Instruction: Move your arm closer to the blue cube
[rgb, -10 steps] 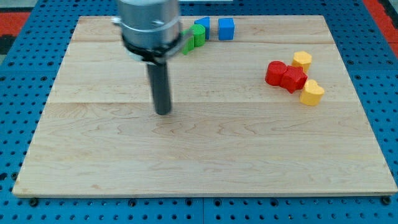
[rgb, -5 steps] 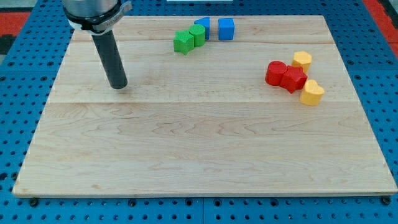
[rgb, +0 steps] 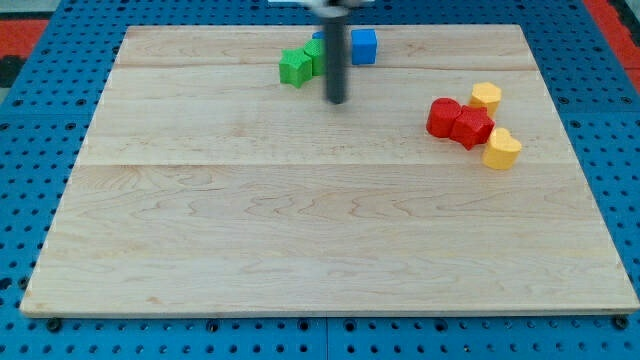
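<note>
The blue cube (rgb: 364, 46) sits near the view's top edge of the wooden board (rgb: 300, 220). My tip (rgb: 337, 100) is blurred by motion and moves across the board just below and left of the blue cube, with a small gap between them. The rod hides most of a second blue block (rgb: 319, 40) to the cube's left. Two green blocks (rgb: 295, 67) (rgb: 315, 55) lie just left of the rod.
At the view's right, two red blocks (rgb: 443, 117) (rgb: 472, 127) touch each other, with one yellow block (rgb: 486, 97) above them and another (rgb: 502, 149) below right. Blue pegboard surrounds the board.
My tip swept from the board's upper left to the right, and is now beside the green and blue blocks. The blocks have not moved.
</note>
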